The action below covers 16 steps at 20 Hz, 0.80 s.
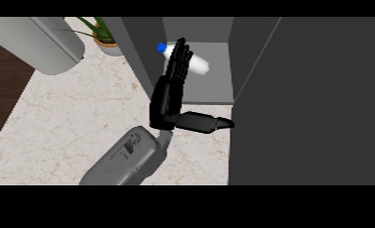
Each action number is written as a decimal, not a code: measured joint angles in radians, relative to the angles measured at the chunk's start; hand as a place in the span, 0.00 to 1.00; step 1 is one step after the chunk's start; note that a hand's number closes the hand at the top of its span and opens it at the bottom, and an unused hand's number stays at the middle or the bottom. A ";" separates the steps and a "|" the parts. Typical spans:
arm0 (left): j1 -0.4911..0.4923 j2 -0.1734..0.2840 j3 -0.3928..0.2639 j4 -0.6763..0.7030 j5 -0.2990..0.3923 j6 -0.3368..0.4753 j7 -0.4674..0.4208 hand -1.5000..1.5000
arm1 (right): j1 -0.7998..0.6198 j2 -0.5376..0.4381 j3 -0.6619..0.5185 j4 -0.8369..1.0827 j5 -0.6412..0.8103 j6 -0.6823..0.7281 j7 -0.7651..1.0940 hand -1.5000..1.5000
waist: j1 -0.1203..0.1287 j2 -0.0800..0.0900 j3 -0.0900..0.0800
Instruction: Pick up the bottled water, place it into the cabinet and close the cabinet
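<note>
- Pale marbled tabletop (66,118) below, dark cabinet (307,103) filling the right side, its door (143,48) swung open at right of the opening.
- Left robot hand (170,90) released: fingers (179,56) straight, pointing up into the cabinet opening, thumb (209,122) stuck out rightward toward the cabinet's front edge.
- Nothing grasped; fingertips overlapping the bottle (196,63) in view, contact not clear.
- Grey forearm (128,160) rising from the lower edge to the wrist.
- Bottle lying on its side on the grey shelf (212,85) inside the cabinet, blue cap (162,48) toward the upper left, body partly hidden behind the fingers.
- Potted plant (106,41) on the tabletop at upper left, just beside the cabinet's left side wall.
- Large grey cylinder (47,43) at far left, slanting across the corner.
- Dark brown strip (11,88) along the left edge past the tabletop.
</note>
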 measured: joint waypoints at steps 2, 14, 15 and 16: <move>0.063 0.018 -0.024 -0.082 -0.010 0.014 0.014 0.00 | -0.004 -0.010 0.012 -0.001 0.003 0.006 0.009 0.00 | -0.001 0.000 0.000; 0.389 0.181 -0.088 -0.420 -0.038 0.013 0.010 0.00 | -0.013 -0.130 0.216 -0.012 0.028 0.120 0.109 1.00 | -0.003 0.003 -0.001; 0.409 0.187 -0.091 -0.433 -0.042 0.014 0.003 0.00 | -0.008 -0.136 0.238 -0.015 0.030 0.122 0.119 1.00 | -0.005 0.003 -0.001; 0.433 0.204 -0.087 -0.462 -0.040 0.012 0.002 0.00 | 0.001 -0.136 0.262 -0.017 0.035 0.125 0.124 1.00 | -0.007 0.002 -0.001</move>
